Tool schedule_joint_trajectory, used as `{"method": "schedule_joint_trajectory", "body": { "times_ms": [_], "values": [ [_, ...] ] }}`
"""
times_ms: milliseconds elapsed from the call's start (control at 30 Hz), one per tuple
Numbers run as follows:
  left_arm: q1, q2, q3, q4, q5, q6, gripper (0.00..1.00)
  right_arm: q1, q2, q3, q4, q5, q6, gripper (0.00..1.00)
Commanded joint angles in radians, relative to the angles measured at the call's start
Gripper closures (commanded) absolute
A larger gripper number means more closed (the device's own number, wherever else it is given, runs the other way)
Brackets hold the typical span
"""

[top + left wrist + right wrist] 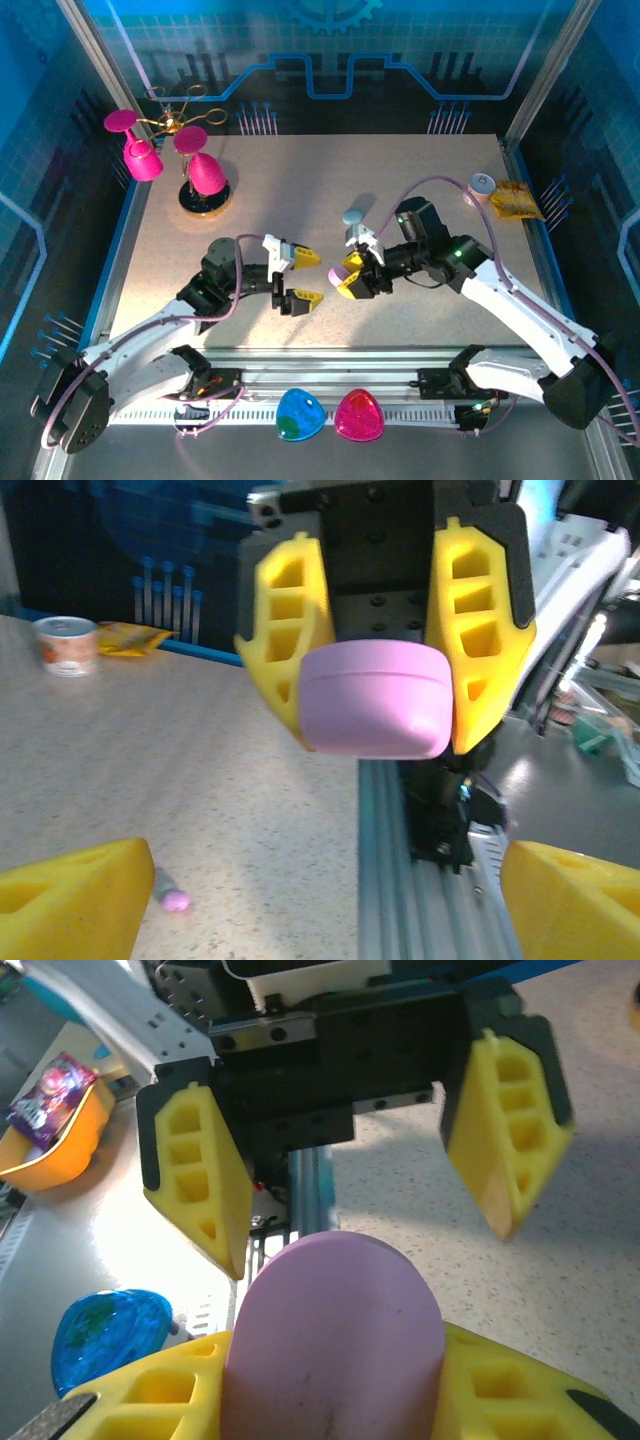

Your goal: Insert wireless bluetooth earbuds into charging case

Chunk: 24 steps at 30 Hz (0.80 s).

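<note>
Charging case (375, 700), lilac, is clamped in the right gripper (385, 745) and held off the table (200, 780) facing the left gripper (320, 910), whose jaws stand wide and empty, probably so that it can be opened, while one purple earbud (172, 895) lies on the table.

Twin arms: white links, black joints, lilac cables.
Left tool (311, 278) and right tool (351, 275): yellow cut-out wedge fingers (195, 1175), black mounts.

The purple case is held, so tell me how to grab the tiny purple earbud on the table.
Probably pinch the earbud across its narrow body, bringing the left gripper down from above: it lies flat on the table, too low for a side approach.
</note>
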Motion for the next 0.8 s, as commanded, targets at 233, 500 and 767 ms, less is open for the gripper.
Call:
{"method": "schedule_joint_trajectory", "body": {
  "times_ms": [233, 500, 767],
  "values": [
    [-0.037, 0.047, 0.083, -0.069, 0.140, 0.014, 0.26, 0.064, 0.100, 0.094, -0.100, -0.010, -0.100, 0.87],
    [-0.041, 0.058, 0.092, -0.088, 0.166, 0.012, 0.37, 0.079, 0.134, 0.118, -0.136, 0.007, -0.126, 0.87],
    [-0.044, 0.074, 0.097, -0.087, 0.177, 0.011, 0.47, 0.093, 0.161, 0.124, -0.153, 0.027, -0.139, 0.87]
  ]
}}
